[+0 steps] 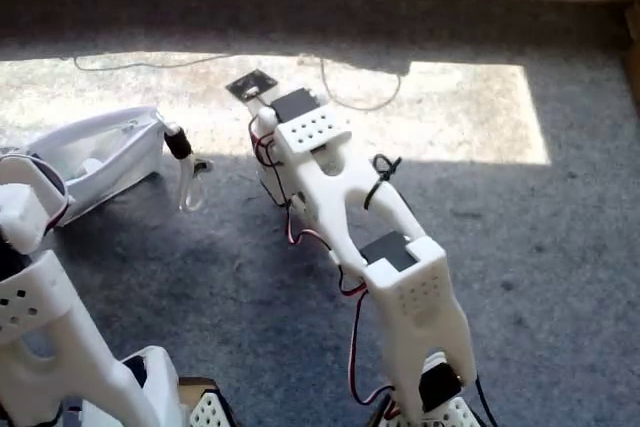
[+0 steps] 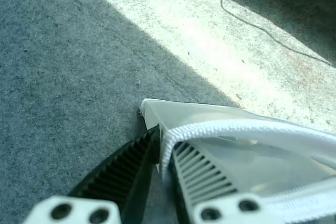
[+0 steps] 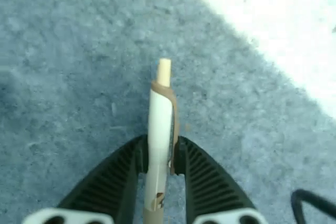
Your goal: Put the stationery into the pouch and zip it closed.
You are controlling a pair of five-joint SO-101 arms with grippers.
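Right gripper (image 3: pixel 160 145) pinches pen (image 3: pixel 160 108), left gripper (image 2: pixel 165 140) pouch (image 2: pixel 220 119)

The right arm (image 1: pixel 330 192) had a white moulded shell, black servos (image 1: pixel 390 249) set into the joints and plates (image 1: pixel 315 128) dotted with small holes. Red and black cables (image 1: pixel 352 347) ran along its side; a black tie (image 1: pixel 381 168) was knotted on one link. The left arm (image 1: pixel 50 332) had the same white shell and a dotted plate. The left gripper (image 2: pixel 164 139) and right gripper (image 3: pixel 160 141) had black ribbed fingers (image 3: pixel 206 183) on white bases (image 2: pixel 79 207) with dark screw holes (image 2: pixel 62 211).
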